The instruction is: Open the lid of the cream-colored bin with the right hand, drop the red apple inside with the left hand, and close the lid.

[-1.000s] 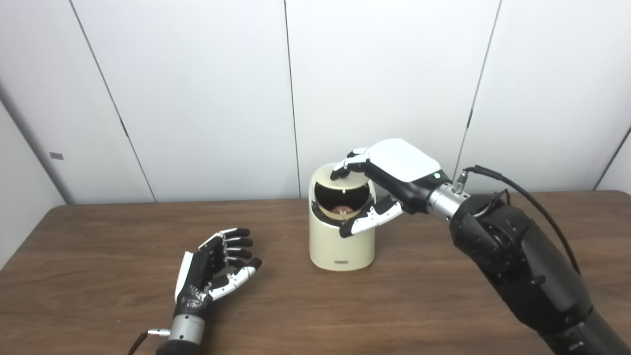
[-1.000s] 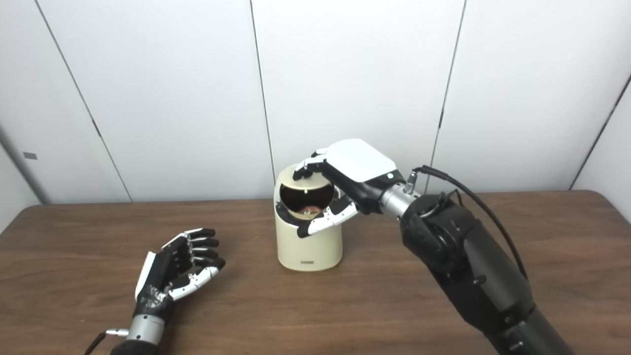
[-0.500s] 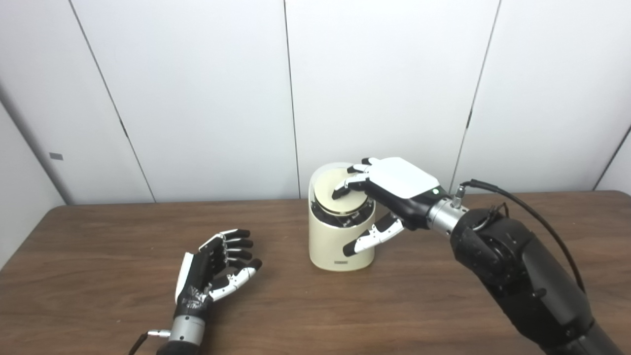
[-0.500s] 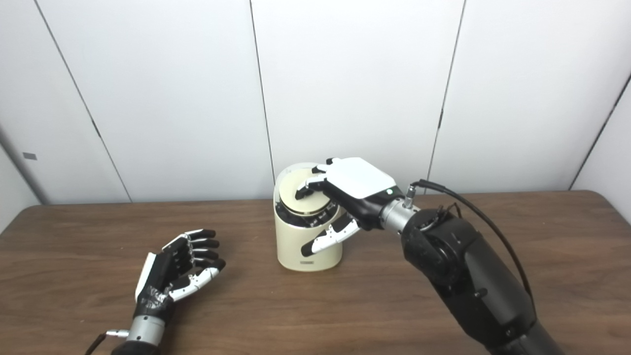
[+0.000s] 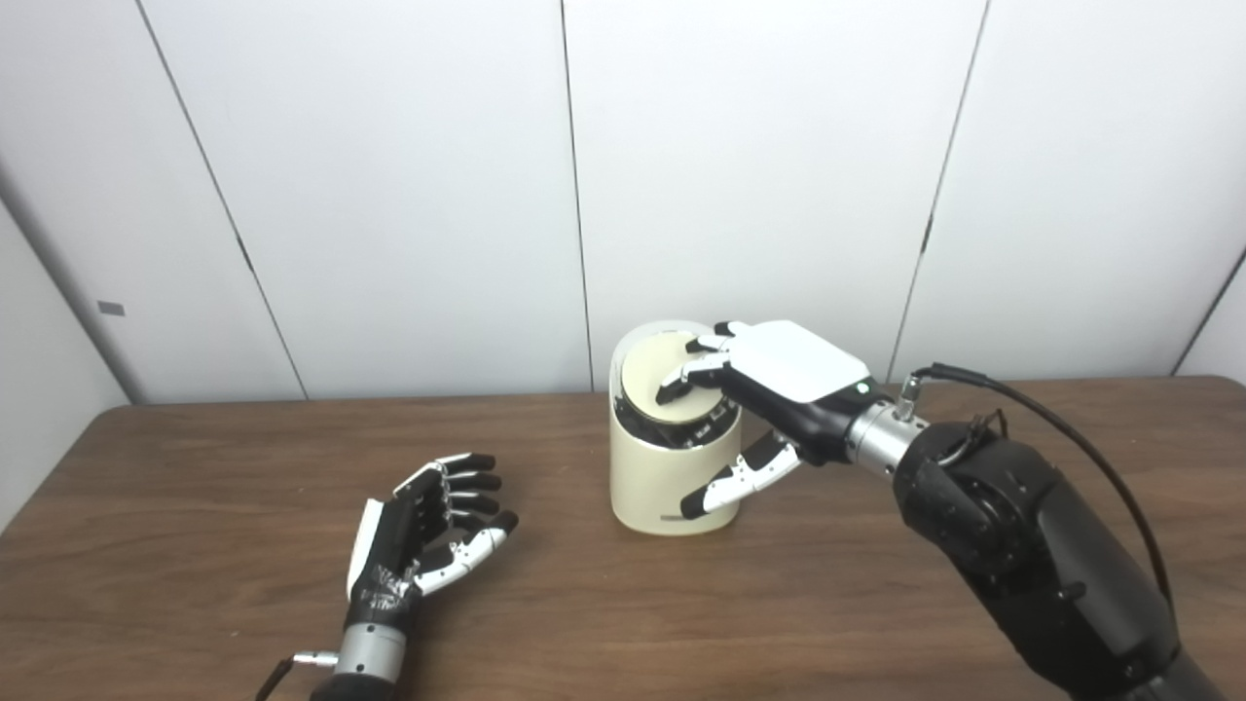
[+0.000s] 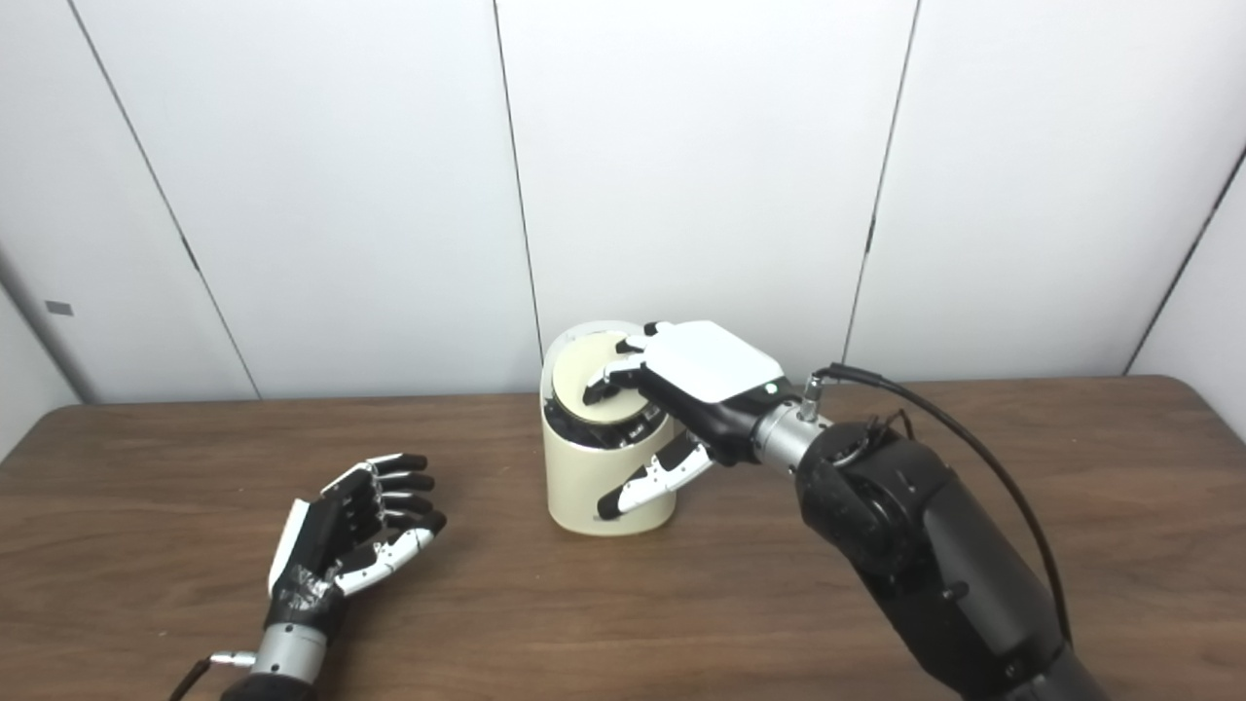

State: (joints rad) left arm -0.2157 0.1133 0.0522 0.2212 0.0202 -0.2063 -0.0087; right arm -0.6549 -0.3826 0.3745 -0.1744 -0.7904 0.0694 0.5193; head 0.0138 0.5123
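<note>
Cream-colored bin (image 5: 672, 467), upright on the surface (image 5: 584, 604), lid (image 5: 662, 385) lying flat under the fingers (image 5: 681, 375) of the right hand (image 5: 769, 389), which press on it and grip nothing; the thumb hangs in front of the bin wall. Left hand (image 5: 419, 545) rests well apart, fingers loosely spread and empty. The apple is not visible, presumably inside. Risk: whether the lid has fully seated cannot be told; a sideways pull as the fingers lift could tip the bin or reopen the lid.

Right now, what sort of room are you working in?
Probably a lab or test booth: plain white wall panels, a bare wooden table, and only a cream-colored bin on it.
</note>
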